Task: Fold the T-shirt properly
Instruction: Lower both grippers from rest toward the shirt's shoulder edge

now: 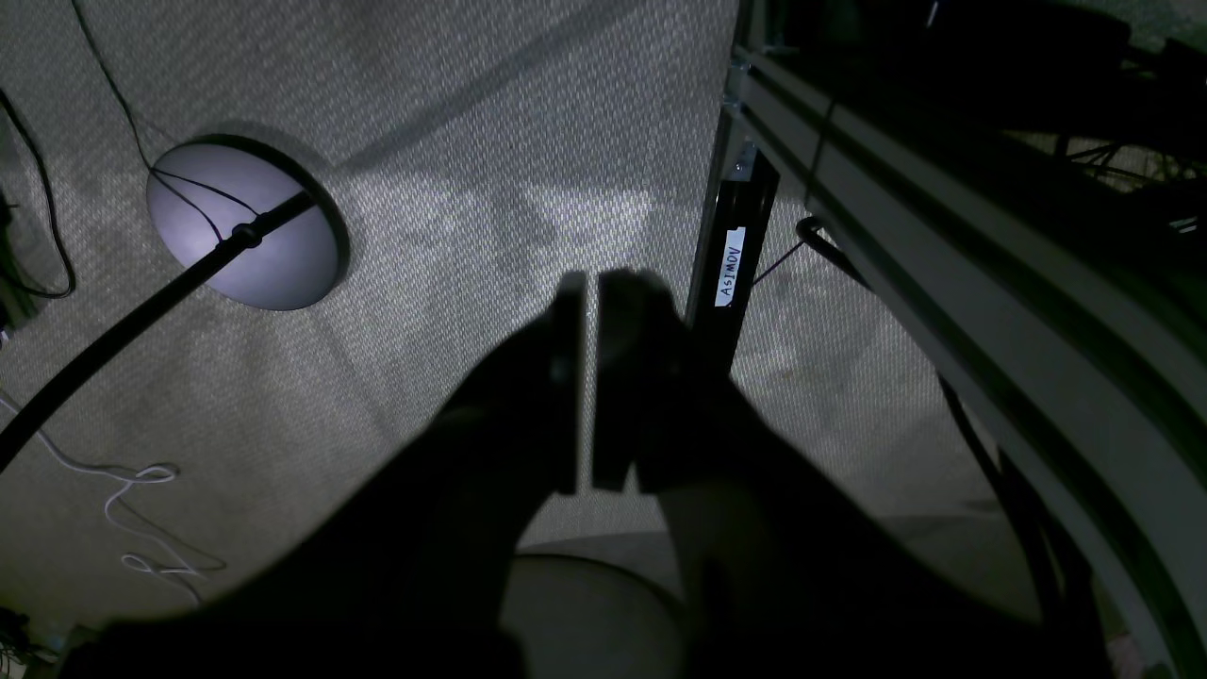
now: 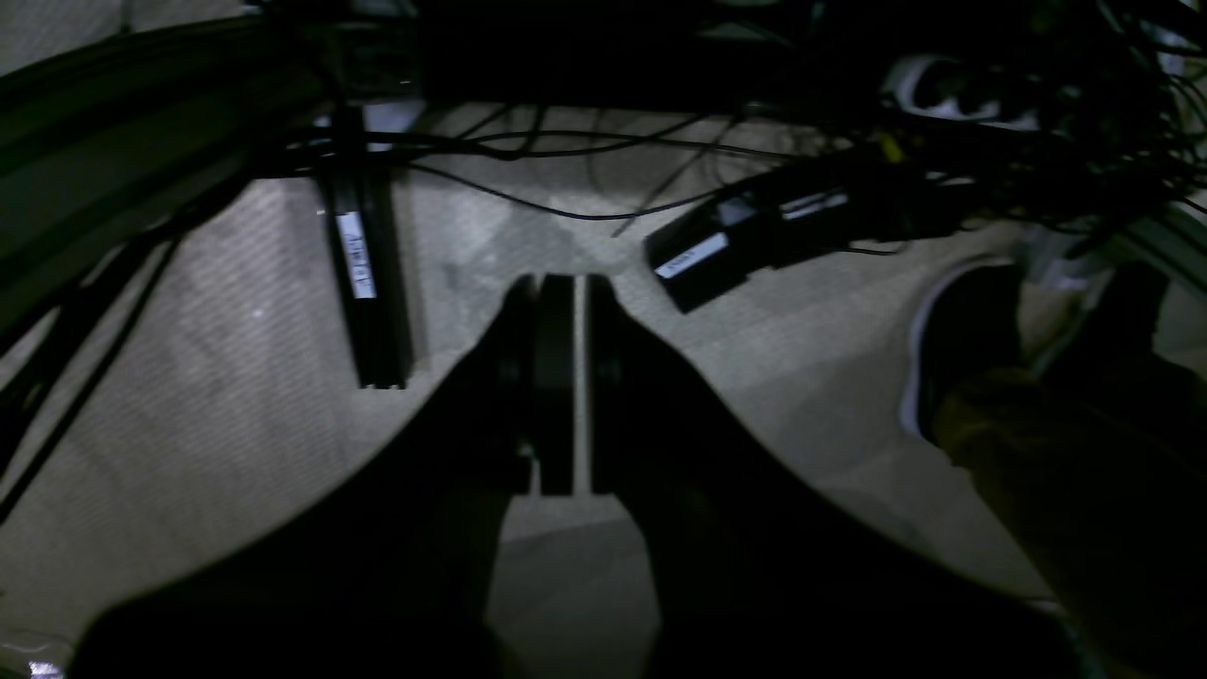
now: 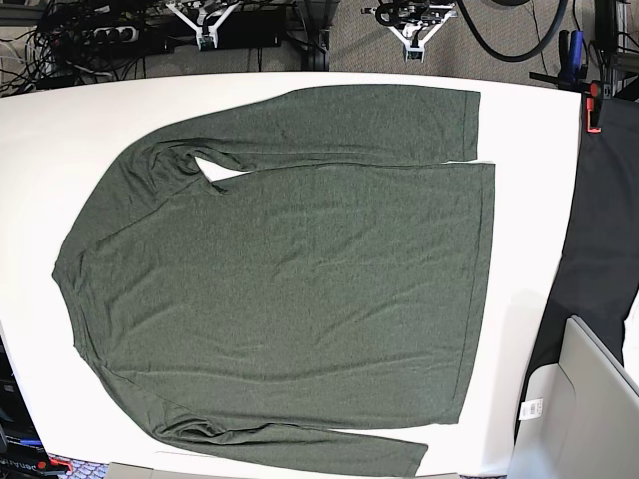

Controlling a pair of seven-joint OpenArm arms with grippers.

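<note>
White tabletop (image 3: pixel 519 259) carries our flat dark olive-green long-sleeved knit T-shirt (image 3: pixel 290 289), unfolded. Our left gripper (image 1: pixel 586 377) and right gripper (image 2: pixel 558 377) hang clenched, empty, over carpet, far from it; every fold remains.

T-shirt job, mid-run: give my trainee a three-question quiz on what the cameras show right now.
1. True or false: the T-shirt lies spread flat on the white table with no fold made yet.
2. Multiple choice: in the base view, the black cloth is A) on top of the shirt, B) at the right edge, beside the shirt, C) at the left edge.
3. Fill in: in the wrist views the left gripper and right gripper are both ____ and hold nothing, aimed at the carpeted floor.

Key: 1 true; 2 B; 3 shut.
</note>
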